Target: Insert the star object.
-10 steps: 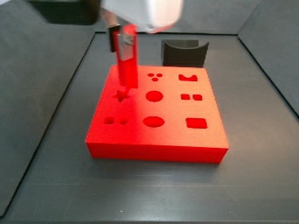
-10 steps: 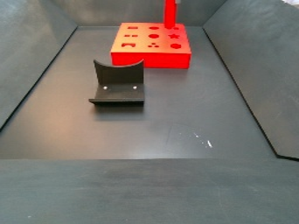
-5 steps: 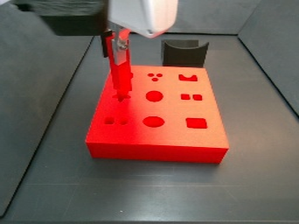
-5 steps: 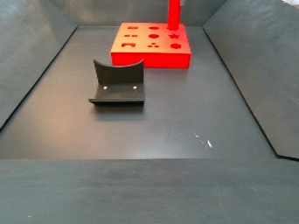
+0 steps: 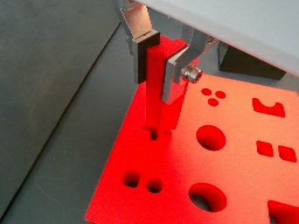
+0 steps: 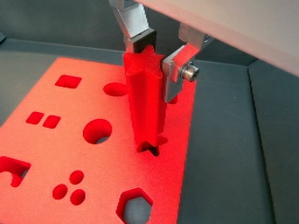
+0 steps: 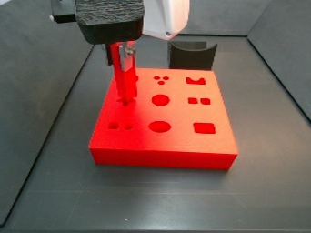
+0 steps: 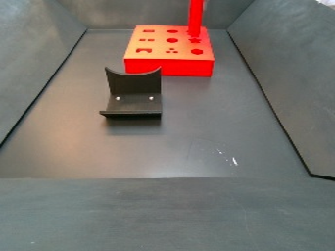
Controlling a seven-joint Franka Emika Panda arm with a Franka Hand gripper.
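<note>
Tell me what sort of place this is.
Likely a robot test cell: dark walled floor, a red block with shaped holes, a fixture, and the gripper above the block holding the star object.

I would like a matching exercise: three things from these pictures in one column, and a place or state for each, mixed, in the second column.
1. star object
2. red block
3. fixture

A. lies flat, has shaped holes
B. dark, stands apart on the floor
C. upright in the gripper, tip at a star-shaped hole

Pairs: 1-C, 2-A, 3-B
</note>
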